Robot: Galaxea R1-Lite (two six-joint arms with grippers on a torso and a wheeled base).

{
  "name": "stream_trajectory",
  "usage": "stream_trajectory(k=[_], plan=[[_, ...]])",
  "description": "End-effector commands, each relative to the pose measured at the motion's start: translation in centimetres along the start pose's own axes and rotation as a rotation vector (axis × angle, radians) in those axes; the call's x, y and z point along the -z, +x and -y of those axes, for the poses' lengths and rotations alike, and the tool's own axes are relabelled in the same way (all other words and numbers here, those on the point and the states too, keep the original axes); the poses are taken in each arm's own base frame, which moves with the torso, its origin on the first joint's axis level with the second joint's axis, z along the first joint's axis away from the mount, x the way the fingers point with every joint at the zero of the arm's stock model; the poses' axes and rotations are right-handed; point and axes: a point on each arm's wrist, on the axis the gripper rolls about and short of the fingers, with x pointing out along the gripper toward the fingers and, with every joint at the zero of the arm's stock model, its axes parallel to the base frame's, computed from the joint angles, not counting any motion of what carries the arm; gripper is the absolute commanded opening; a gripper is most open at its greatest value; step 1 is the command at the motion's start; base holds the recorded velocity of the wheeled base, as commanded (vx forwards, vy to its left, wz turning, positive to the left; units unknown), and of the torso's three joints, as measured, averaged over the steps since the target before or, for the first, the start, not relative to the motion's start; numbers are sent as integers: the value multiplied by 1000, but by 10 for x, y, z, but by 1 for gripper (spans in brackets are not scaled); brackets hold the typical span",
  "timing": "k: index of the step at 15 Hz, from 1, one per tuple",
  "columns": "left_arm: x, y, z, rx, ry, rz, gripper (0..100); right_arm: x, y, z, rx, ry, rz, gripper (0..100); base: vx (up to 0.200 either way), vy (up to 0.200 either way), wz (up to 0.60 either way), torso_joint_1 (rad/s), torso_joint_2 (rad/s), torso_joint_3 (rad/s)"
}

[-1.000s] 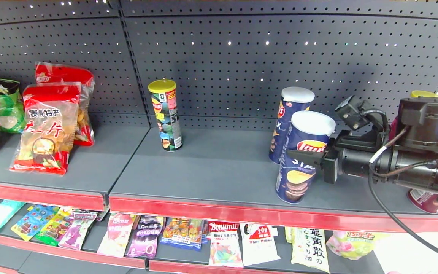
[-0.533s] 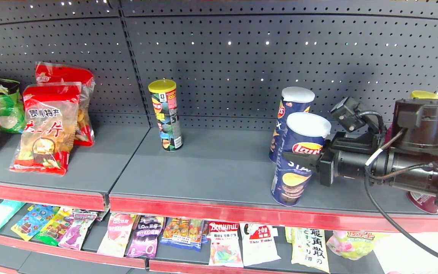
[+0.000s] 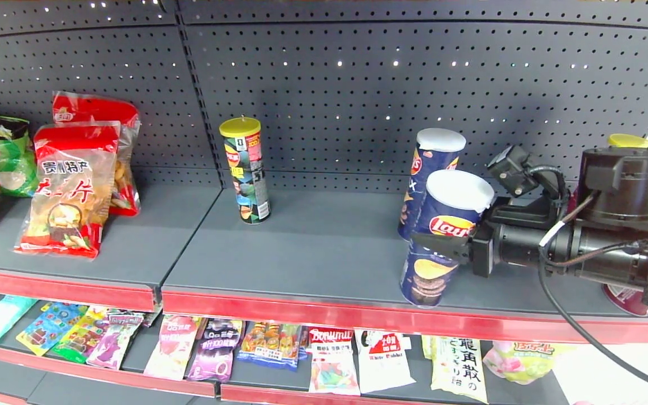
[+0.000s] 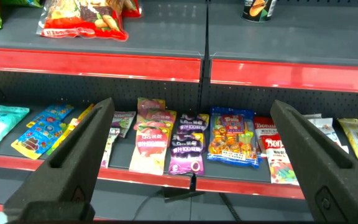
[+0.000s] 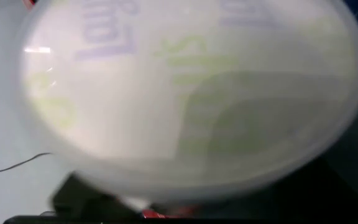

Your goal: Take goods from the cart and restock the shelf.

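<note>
Sideways, the right end effector (image 3: 443, 243) is opening around the tilted chip can's middle.

The blue chip can (image 3: 448, 222) in the right tool (image 3: 433, 244) has been carried a little to the left and lowered slightly over the front of the shelf (image 3: 329, 264). Its lean has been increased: the white lid has been kept toward the arm, while the base has been swung leftward, nearer the red front edge.

Two blue cans (image 3: 454, 220) (image 3: 428, 163), two red bags (image 3: 71, 185) (image 3: 99, 109)
</note>
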Motion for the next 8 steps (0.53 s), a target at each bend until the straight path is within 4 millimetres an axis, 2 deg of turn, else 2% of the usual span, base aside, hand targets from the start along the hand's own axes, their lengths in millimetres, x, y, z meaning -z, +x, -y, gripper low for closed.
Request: stream_trajectory(k=[1, 5, 8], plan=[[0, 0, 0, -1, 0, -1, 100, -1, -2, 0, 2, -2, 8, 100, 0, 0, 0, 0, 0, 0], [0, 0, 0, -1, 0, -1, 100, 2, -11, -5, 2, 10, 5, 100, 0, 0, 0, 0, 0, 0], [0, 0, 0, -1, 0, -1, 100, 7, -25, -12, 2, 12, 1, 100, 0, 0, 0, 0, 0, 0]])
